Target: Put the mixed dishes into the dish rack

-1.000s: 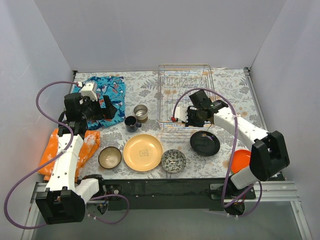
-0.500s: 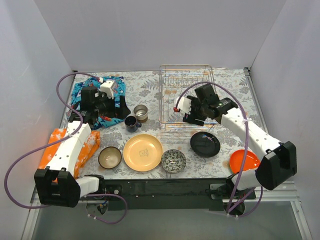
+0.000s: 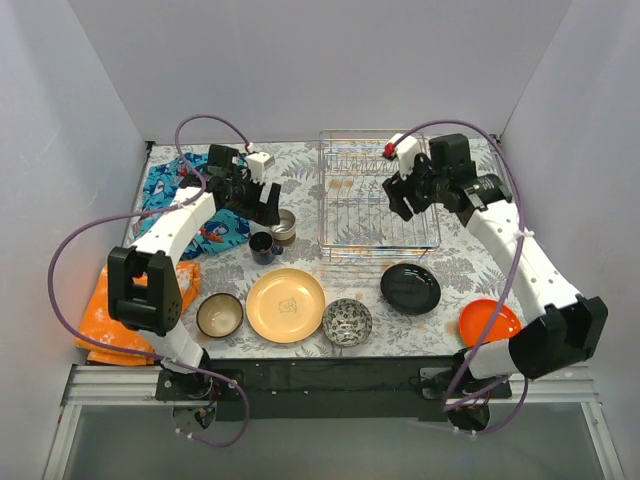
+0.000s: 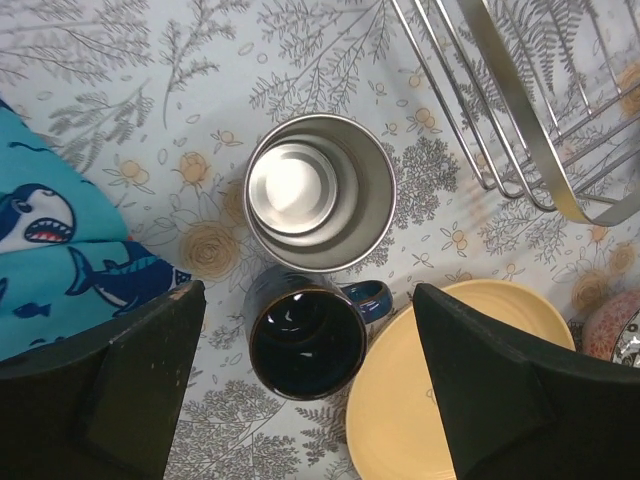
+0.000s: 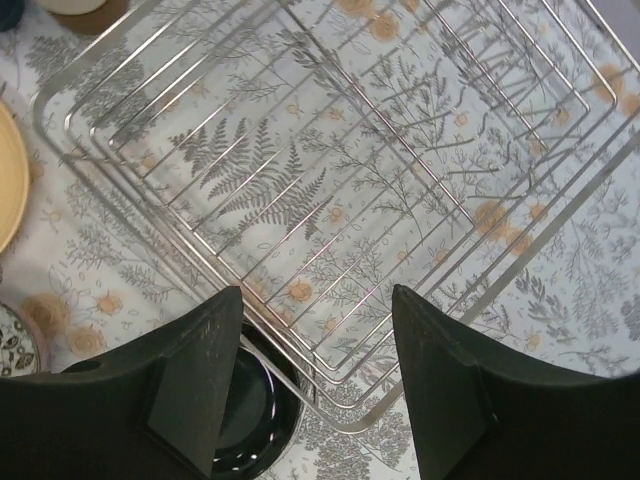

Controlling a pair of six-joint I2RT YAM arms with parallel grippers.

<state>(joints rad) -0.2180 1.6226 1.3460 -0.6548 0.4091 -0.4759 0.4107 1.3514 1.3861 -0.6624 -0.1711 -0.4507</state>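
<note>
Sitting upright on the table, the dark blue mug (image 4: 305,345) is almost directly under the left gripper (image 4: 308,295), whose two fingers stand wide apart, one on each side of it, and hold nothing. The mug's mouth faces up and its small handle points toward the tan-yellow plate (image 4: 460,390), so the line between the fingers runs along the handle and not across it. In my judgement this is the relation that matters: the left arm is clearly the nearer one, and a straight descent would bring the mug between the fingers.

The cup (image 4: 320,190), which looks metallic inside, stands just beside the mug on its far side, so close that I cannot tell if they touch; it could be knocked. The blue patterned cloth (image 4: 60,250) lies under the other finger.

The dish rack (image 3: 375,195) is near, to the right, with no dishes in it. The right gripper (image 5: 315,300) hovers above it, also spread open and without load, the black plate (image 5: 245,415) just beyond the rack's edge.
</note>
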